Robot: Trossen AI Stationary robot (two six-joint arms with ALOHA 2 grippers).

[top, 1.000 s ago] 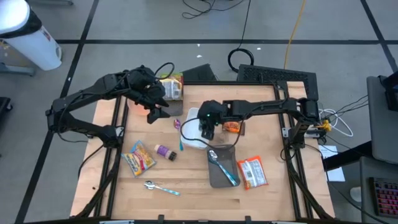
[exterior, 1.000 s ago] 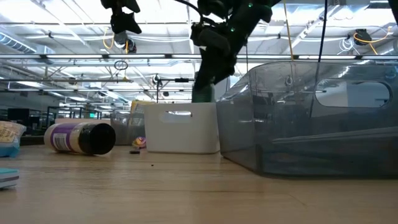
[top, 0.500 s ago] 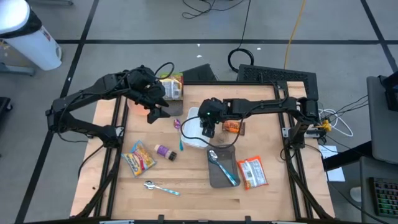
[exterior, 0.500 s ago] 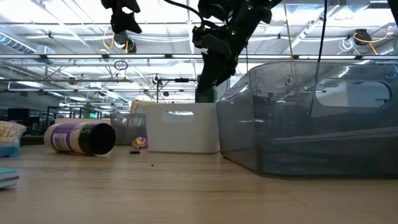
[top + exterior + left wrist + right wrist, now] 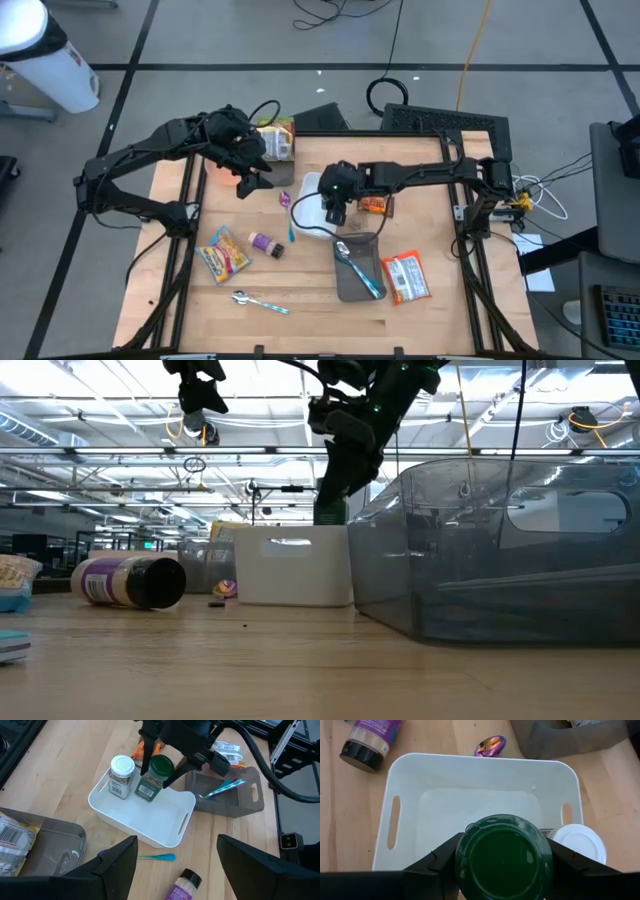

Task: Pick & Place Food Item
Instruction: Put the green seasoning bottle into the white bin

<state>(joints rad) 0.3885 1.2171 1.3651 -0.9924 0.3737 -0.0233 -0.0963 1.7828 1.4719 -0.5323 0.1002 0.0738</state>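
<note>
A white bin (image 5: 150, 820) stands mid-table. A white-lidded spice jar (image 5: 121, 775) stands upright inside it. Beside that jar is a green-lidded spice jar (image 5: 154, 777), with my right gripper (image 5: 502, 870) shut on it over the middle of the bin's right side. My left gripper (image 5: 176, 840) hangs open and empty above the table's far left part (image 5: 252, 183), apart from the bin. A purple-labelled jar (image 5: 130, 580) lies on its side on the wood left of the bin. My right gripper pinches the jar's green lid (image 5: 470, 845) between its two fingers (image 5: 437, 865), one on each side. The fingers slant down from the table's right side. The jar hangs nearly upright with its lower part (image 5: 327, 510) below the bin's rim. Whether its bottom rests on the bin's floor cannot be told.
A grey tray (image 5: 355, 265) holding a spoon lies near the bin, with a red-and-white packet (image 5: 405, 277) to its right. An orange packet (image 5: 372, 203), a teal spoon (image 5: 292, 228), a snack bag (image 5: 225, 250), a metal spoon (image 5: 258, 300) and a far grey bin (image 5: 275, 140) with food surround it.
</note>
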